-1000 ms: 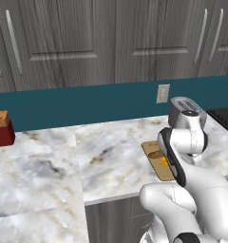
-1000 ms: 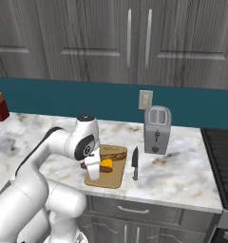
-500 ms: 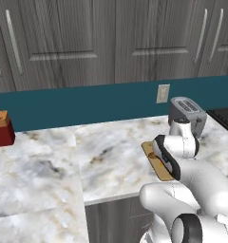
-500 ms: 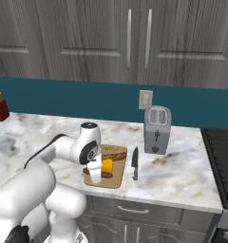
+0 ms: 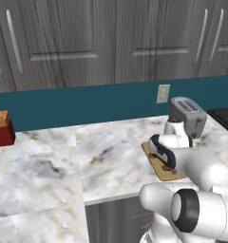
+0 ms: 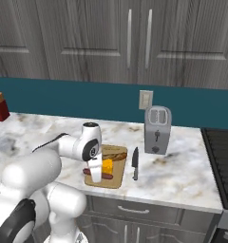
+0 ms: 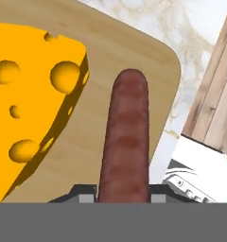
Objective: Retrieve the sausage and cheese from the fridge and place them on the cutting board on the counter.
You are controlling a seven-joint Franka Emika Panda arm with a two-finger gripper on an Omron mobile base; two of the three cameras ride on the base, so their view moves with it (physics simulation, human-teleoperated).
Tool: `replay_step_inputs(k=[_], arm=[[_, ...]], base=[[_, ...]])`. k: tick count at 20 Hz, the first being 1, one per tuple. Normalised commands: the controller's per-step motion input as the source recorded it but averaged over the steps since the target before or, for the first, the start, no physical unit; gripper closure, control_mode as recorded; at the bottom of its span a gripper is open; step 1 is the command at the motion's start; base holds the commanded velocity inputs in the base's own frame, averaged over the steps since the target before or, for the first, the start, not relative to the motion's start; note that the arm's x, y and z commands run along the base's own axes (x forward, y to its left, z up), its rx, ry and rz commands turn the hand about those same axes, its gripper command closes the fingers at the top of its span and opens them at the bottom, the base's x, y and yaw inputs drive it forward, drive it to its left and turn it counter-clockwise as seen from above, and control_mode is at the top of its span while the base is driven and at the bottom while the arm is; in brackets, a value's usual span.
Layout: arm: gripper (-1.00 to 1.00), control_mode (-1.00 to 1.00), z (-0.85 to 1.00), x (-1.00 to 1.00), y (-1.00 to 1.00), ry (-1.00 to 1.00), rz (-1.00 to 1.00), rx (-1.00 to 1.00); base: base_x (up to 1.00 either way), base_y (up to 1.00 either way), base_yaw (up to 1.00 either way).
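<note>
The light wooden cutting board (image 6: 118, 177) lies on the marble counter (image 6: 182, 166) in front of the toaster. The yellow cheese (image 6: 107, 166) rests on the board, and in the hand view the cheese (image 7: 35, 94) lies just left of the sausage. The red-brown sausage (image 7: 125, 142) runs out over the board (image 7: 120, 52) from between my fingertips (image 7: 87, 194). My gripper (image 6: 95, 172) is low over the board's front left, shut on the sausage (image 6: 100, 175). In the left base view my arm covers most of the board (image 5: 151, 156). The fridge is out of view.
A black-handled knife (image 6: 135, 163) lies along the board's right side, and a tan loaf (image 6: 115, 154) sits at its back. The silver toaster (image 6: 157, 129) stands behind. A red box (image 5: 1, 128) is far left, and a stove (image 6: 223, 156) is to the right.
My arm has folded lower over the board, bringing the hand and the sausage down toward it. The cheese, knife and toaster have stayed put.
</note>
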Motion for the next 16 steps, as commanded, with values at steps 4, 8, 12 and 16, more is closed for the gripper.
replay_step_inputs(k=[4, 8, 12, 16], arm=[[1.0, -1.0, -0.19, 0.04, -0.19, 0.05, -0.02, 0.0], [1.0, -1.0, -0.16, 0.0, -0.28, 0.02, -0.05, 0.0], [1.0, -1.0, -0.18, 0.0, -0.25, 0.03, -0.04, 0.0], [-1.0, -1.0, -0.18, 0.02, -0.03, 0.02, -0.01, 0.0]], base=[[0.0, 0.0, 0.0], [0.0, 0.0, 0.0], [0.0, 0.0, 0.0], [0.0, 0.0, 0.0]])
